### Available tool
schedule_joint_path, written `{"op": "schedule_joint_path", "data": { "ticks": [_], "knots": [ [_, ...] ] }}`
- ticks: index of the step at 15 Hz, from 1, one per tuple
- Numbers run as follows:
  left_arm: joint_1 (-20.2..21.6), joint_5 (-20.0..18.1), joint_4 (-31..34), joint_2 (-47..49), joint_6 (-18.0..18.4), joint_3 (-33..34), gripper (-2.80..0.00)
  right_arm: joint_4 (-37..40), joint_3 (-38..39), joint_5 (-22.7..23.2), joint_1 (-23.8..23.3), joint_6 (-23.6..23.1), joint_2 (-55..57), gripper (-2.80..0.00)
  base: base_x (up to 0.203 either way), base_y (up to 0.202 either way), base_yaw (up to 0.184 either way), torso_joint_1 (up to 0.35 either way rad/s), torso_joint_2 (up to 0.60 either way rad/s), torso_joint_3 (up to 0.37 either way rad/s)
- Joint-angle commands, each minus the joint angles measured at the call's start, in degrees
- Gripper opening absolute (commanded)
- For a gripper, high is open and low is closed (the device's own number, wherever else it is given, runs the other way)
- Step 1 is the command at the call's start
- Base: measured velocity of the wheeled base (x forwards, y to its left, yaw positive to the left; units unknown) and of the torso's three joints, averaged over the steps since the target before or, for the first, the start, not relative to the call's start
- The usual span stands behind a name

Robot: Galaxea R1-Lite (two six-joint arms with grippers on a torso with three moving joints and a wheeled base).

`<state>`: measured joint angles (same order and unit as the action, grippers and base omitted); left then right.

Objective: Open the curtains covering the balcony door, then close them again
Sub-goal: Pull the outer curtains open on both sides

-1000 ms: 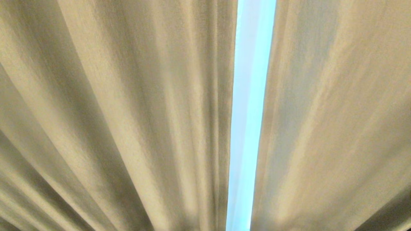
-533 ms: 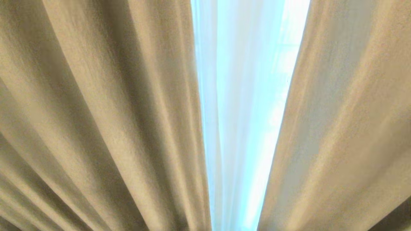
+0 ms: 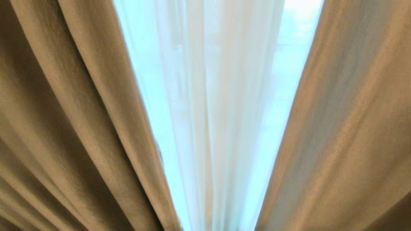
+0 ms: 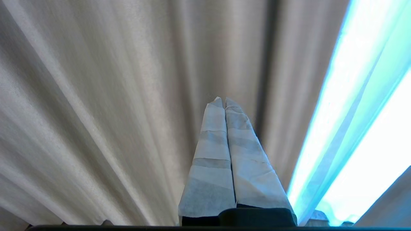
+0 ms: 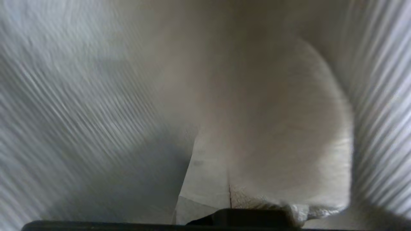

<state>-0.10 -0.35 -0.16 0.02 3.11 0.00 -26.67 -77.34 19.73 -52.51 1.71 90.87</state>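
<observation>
The beige curtains hang in deep folds as a left panel (image 3: 64, 112) and a right panel (image 3: 353, 128), parted to show a sheer white panel (image 3: 218, 112), brightly lit from behind. The balcony door is hidden behind that sheer. Neither arm is in the head view. In the left wrist view, my left gripper (image 4: 223, 100) is shut and empty, its white-taped fingers (image 4: 212, 154) pointing at the curtain folds (image 4: 112, 96). My right gripper (image 5: 229, 191) is shut. A bulging fold of beige cloth (image 5: 273, 128) lies over its fingers and hides the tips.
Cloth fills every view. In the left wrist view the bright sheer gap (image 4: 359, 112) runs beside the gripper. A dark shadowed corner (image 3: 398, 215) shows at the lower right of the head view.
The gap between the beige panels has widened a lot. The left panel's edge has slid far to the left and the right panel's edge a little to the right. More sheer shows.
</observation>
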Motion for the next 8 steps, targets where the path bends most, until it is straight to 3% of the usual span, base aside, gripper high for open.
{"op": "schedule_joint_path", "data": {
  "ticks": [1,4,8],
  "knots": [
    [0.0,0.0,0.0,0.0,0.1,0.0,-2.80,-0.5,1.8,2.2,2.9,0.0,-4.3,-2.80,0.000,0.000,0.000,0.000,0.00,0.000],
    [0.0,0.0,0.0,0.0,0.0,0.0,-2.80,-0.6,3.8,3.0,8.2,0.9,-7.4,-2.80,0.000,0.000,0.000,0.000,0.00,0.000],
    [0.0,0.0,0.0,0.0,0.0,0.0,-2.80,-0.2,4.3,3.0,11.2,1.0,-9.3,-2.80,0.000,0.000,0.000,0.000,0.00,0.000]
  ]
}}
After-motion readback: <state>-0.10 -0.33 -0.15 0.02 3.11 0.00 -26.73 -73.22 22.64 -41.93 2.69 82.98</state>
